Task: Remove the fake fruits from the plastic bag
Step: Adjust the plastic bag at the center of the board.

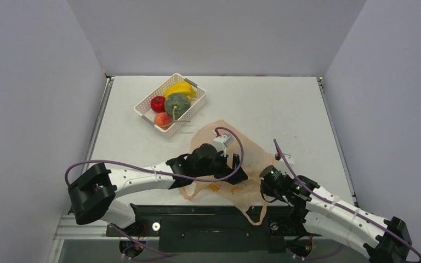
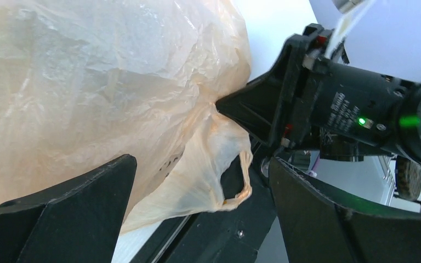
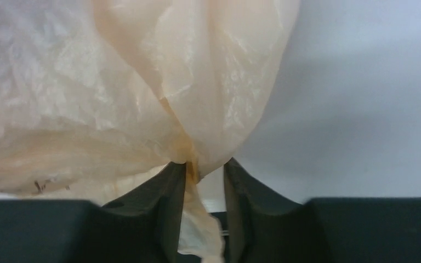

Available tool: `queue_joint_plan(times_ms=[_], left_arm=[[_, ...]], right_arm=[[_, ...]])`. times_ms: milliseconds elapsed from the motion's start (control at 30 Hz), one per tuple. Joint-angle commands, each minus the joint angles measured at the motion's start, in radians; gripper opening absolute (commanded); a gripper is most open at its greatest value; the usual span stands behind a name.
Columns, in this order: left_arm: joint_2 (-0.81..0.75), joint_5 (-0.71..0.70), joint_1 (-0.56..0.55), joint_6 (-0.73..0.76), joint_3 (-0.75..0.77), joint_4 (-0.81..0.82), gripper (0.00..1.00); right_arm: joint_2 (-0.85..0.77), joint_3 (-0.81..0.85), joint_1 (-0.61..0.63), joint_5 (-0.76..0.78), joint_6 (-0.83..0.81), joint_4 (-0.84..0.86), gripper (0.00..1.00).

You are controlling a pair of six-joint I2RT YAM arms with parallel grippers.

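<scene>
Toward the far left corner of the worktop (image 1: 285, 109) stands the white latticed basket (image 1: 142, 112), holding the bananas (image 1: 182, 87), a red apple (image 1: 158, 103), a green melon (image 1: 177, 105) and a peach (image 1: 163, 119). It sits well apart from where I am working and blocks nothing.

My left end effector (image 2: 203, 164) is spread wide and empty, just beside the plastic bag (image 1: 250, 159), which lies crumpled at the middle of the near edge. I judge the bag light, limp and slippery. It is thin crinkly film that will fold and slide rather than keep its shape, so it is best taken at a bunched fold or by a loop handle (image 2: 235, 189), not on a flat panel.

My right end effector (image 3: 204, 166) is partly open and opening, with a gathered fold of the bag loose between its fingers. I cannot tell through the film whether any fruit lies inside; any there would be hard, glossy and apt to roll. In my way are the film itself and my two arms crowding close at the near edge.
</scene>
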Motion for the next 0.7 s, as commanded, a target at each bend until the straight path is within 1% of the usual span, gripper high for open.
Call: queue_joint_plan(times_ms=[0,33,133,233,300,400,533,567,667], left_arm=[[-0.077,0.018,0.031,-0.009,-0.009,0.084,0.91],[-0.103,0.029,0.034,-0.009,-0.007,0.081,0.91],[-0.174,0.07,0.042,-0.01,0.002,0.043,0.91],[-0.234,0.086,0.06,0.003,0.017,-0.025,0.92],[-0.279,0.109,0.082,0.017,0.025,-0.099,0.93],[-0.34,0.146,0.111,0.026,0.022,-0.164,0.93],[-0.402,0.187,0.149,0.032,-0.009,-0.243,0.93],[-0.417,0.182,0.157,0.031,-0.017,-0.258,0.93],[-0.471,0.17,0.175,0.027,-0.05,-0.283,0.94]], right_arm=[[-0.002,0.152,0.045,0.055,-0.101,0.047,0.37],[-0.003,0.168,0.05,0.071,-0.128,0.043,0.45],[0.009,0.246,0.055,0.088,-0.188,0.019,0.56],[0.034,0.312,0.057,0.09,-0.258,0.012,0.59],[0.053,0.368,0.061,0.084,-0.305,0.005,0.6],[0.068,0.434,0.115,0.06,-0.355,0.029,0.61],[0.113,0.445,0.202,0.036,-0.363,0.129,0.62],[0.127,0.451,0.234,0.044,-0.364,0.153,0.62],[0.202,0.474,0.284,0.158,-0.385,0.162,0.62]])
